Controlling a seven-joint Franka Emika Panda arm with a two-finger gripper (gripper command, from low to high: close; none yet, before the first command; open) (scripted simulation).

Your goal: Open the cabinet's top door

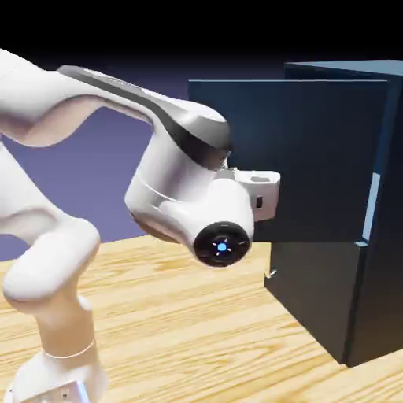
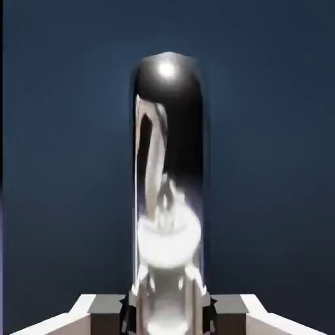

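Silver handle (image 2: 169, 196) between our gripper (image 2: 167, 315)'s fingers, seemingly gripped.
Beyond the fingers, the top door (image 1: 295, 157) stands swung out from the cabinet (image 1: 315, 295); we judge opening is underway, and next we'd pull its free edge wider.

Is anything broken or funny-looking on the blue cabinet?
Nothing looks broken. The top door stands wide open, but the robot is opening it. The gripper is shut on its shiny handle.
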